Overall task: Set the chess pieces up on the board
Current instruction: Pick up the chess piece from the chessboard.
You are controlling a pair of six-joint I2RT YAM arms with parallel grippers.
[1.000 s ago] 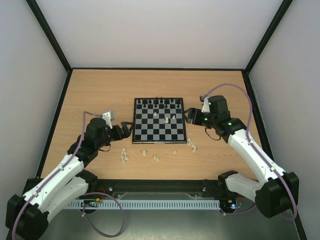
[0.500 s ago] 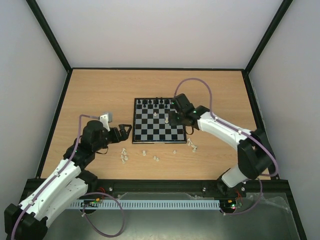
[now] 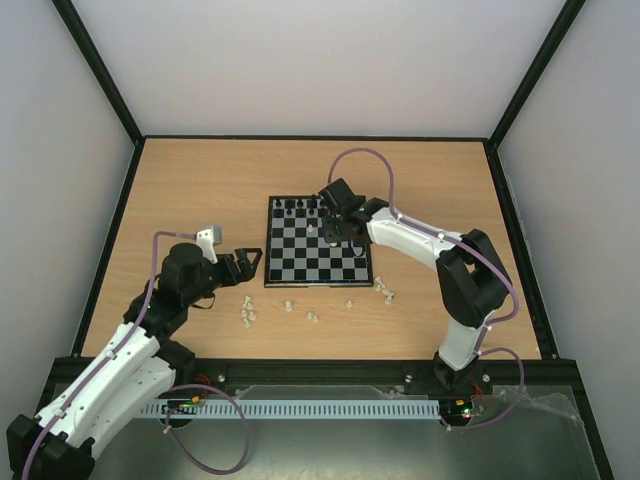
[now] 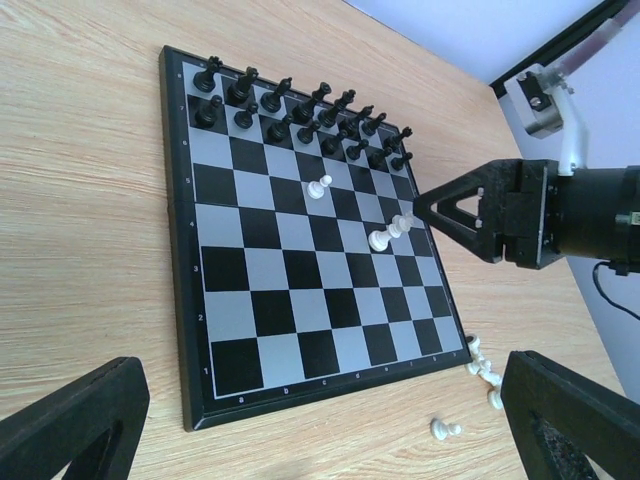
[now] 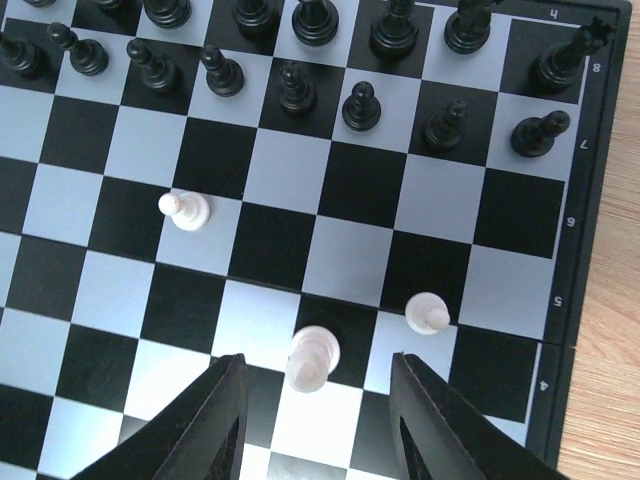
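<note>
The board [image 3: 300,262] lies mid-table, with black figures filling its two far rows. Three cream-white chess pieces stand on it [image 5: 185,211] [image 5: 428,313] [image 5: 313,358]; they also show in the left wrist view [image 4: 319,187] [image 4: 380,238]. My right gripper [image 3: 333,228] hovers over the board's far right part, open, with its fingers either side of the tallest white piece, above it and not touching it [image 5: 318,405]. My left gripper [image 3: 245,265] is open and empty, just left of the board's near left corner [image 4: 320,425]. More white pieces lie loose on the table in front of the board [image 3: 247,313] [image 3: 313,317] [image 3: 384,290].
Black figures [image 5: 360,105] stand close beyond the right gripper. The right arm [image 3: 410,232] reaches across the board's right edge. Single white pieces lie at the board's near edge [image 3: 288,304] [image 3: 349,303]. Black-framed walls [image 3: 120,230] close in the wooden table.
My right arm has swung from right of the board to over it, moving left and farther in, now above the white pieces. The left arm has barely shifted.
</note>
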